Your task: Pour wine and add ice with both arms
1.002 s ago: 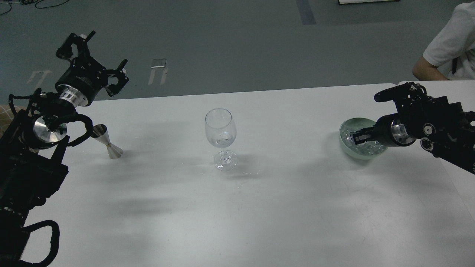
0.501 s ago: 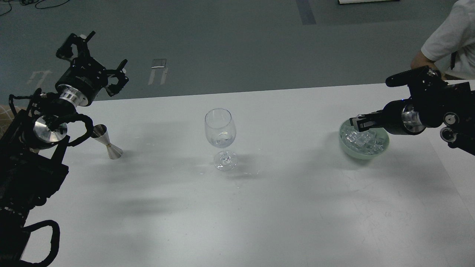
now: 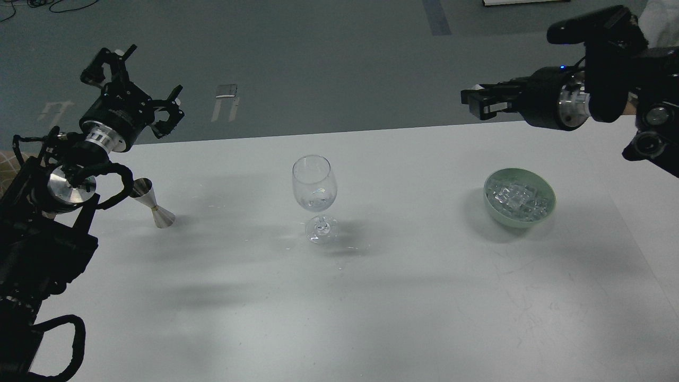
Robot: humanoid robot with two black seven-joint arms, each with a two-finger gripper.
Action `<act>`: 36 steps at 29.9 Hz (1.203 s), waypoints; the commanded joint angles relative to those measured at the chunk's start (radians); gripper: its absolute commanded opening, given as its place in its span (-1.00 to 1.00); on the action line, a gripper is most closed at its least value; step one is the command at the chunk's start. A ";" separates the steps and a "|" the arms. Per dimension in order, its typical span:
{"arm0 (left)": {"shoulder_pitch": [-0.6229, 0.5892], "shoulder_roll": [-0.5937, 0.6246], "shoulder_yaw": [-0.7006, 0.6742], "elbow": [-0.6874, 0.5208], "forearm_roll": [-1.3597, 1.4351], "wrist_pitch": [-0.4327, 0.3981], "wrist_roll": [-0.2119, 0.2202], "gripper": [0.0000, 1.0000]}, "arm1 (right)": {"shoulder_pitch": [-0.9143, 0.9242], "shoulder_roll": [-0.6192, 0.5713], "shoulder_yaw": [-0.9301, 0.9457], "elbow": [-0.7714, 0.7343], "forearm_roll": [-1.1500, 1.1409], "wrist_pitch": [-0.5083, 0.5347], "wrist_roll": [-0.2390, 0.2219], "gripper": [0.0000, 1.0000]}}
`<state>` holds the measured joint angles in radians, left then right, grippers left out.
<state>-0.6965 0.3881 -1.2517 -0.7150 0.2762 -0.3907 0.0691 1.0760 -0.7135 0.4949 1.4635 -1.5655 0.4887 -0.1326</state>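
One clear stemmed wine glass (image 3: 315, 197), one silver metal jigger (image 3: 154, 208) and one pale green bowl (image 3: 548, 211) heaped with small clear ice cubes (image 3: 517, 199) on the white desk (image 3: 371, 297). The ice sits well below the right hand (image 3: 481, 101), which is clenched. Left hand (image 3: 135, 79) is spread, holding nothing.

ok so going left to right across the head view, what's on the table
jigger → wine glass → bowl holding the ice
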 commanded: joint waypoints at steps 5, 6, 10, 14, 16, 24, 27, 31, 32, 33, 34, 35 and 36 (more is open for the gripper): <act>0.011 0.032 -0.003 0.000 -0.002 -0.005 0.000 0.96 | 0.056 0.225 0.002 -0.003 -0.007 0.000 -0.068 -0.96; 0.015 0.035 -0.003 0.000 -0.003 -0.005 0.000 0.96 | 0.062 0.245 0.002 -0.005 -0.008 0.000 -0.073 -0.96; 0.028 0.040 -0.023 0.000 -0.003 -0.007 0.000 0.96 | 0.082 0.380 -0.004 -0.041 -0.010 0.000 -0.111 -0.96; 0.038 0.049 -0.026 0.000 -0.003 -0.008 0.000 0.96 | 0.081 0.471 -0.006 -0.089 -0.016 0.000 -0.127 -0.96; 0.038 0.049 -0.026 0.000 -0.003 -0.008 0.001 0.96 | 0.073 0.505 -0.007 -0.103 -0.034 0.000 -0.131 -0.96; 0.043 0.046 -0.026 0.000 -0.003 -0.008 0.000 0.96 | 0.062 0.560 -0.076 -0.137 -0.057 0.000 -0.133 -0.96; 0.043 0.046 -0.026 0.000 -0.003 -0.008 0.000 0.96 | 0.062 0.577 -0.078 -0.140 -0.057 0.000 -0.133 -0.96; 0.045 0.046 -0.028 0.000 -0.003 -0.008 -0.002 0.96 | 0.061 0.588 -0.081 -0.149 -0.057 0.000 -0.133 -0.96; 0.045 0.046 -0.028 0.000 -0.003 -0.008 -0.002 0.96 | 0.061 0.589 -0.081 -0.149 -0.057 0.000 -0.133 -0.96; 0.045 0.048 -0.028 0.000 -0.003 -0.008 -0.002 0.96 | 0.061 0.589 -0.081 -0.150 -0.057 0.000 -0.134 -0.96; 0.045 0.048 -0.034 0.000 -0.003 -0.008 0.000 0.96 | 0.059 0.592 -0.081 -0.150 -0.057 0.000 -0.134 -0.95; 0.045 0.048 -0.035 0.000 -0.003 -0.008 0.000 0.96 | 0.061 0.595 -0.081 -0.152 -0.057 0.000 -0.134 -0.95; 0.045 0.049 -0.041 0.000 -0.003 -0.008 0.000 0.96 | 0.059 0.598 -0.081 -0.153 -0.057 0.000 -0.134 -0.95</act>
<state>-0.6521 0.4340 -1.2826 -0.7148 0.2730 -0.3990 0.0690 1.1363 -0.1226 0.4144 1.3135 -1.6230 0.4887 -0.2664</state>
